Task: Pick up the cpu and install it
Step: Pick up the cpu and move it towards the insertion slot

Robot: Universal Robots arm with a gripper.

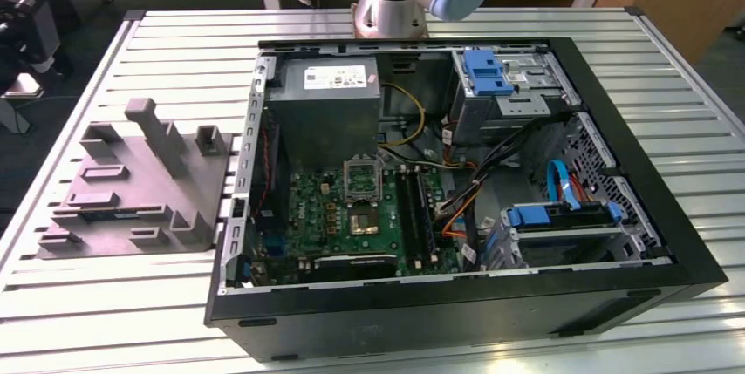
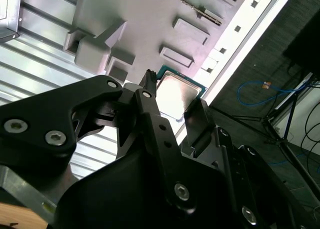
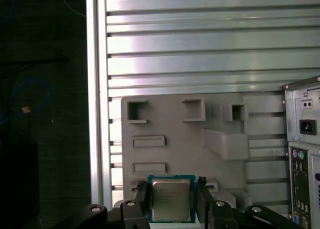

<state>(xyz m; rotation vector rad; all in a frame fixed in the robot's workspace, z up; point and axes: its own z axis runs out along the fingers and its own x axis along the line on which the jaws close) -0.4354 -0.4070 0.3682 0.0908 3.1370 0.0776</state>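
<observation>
The black two-finger gripper is closed on the cpu, a small flat square chip with a silvery-grey metal top. One finger presses each opposite edge. The cpu is held over the grey moulded plastic tray, beside which stands the open black computer case.
</observation>
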